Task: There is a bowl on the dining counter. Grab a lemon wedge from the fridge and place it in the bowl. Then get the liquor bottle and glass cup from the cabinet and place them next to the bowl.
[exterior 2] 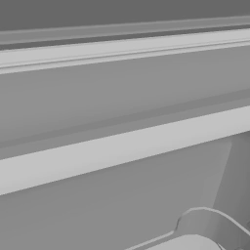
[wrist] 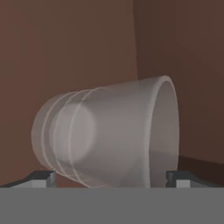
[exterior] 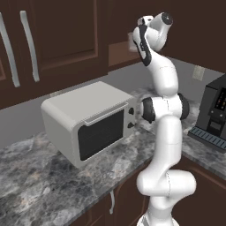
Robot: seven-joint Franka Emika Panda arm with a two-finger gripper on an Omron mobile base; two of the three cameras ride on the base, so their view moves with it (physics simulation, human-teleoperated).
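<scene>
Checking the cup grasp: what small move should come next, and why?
Probably ease the hand forward, then close. In the hand view the glass cup appears sideways just beyond the gripper, whose jaws stand wide open on either side of it, not yet around it.

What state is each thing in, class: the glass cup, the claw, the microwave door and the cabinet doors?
glass cup: appears sideways in the hand view, not gripped
claw: open, fingertips either side of the cup
microwave: door shut
cabinet doors: shut
</scene>
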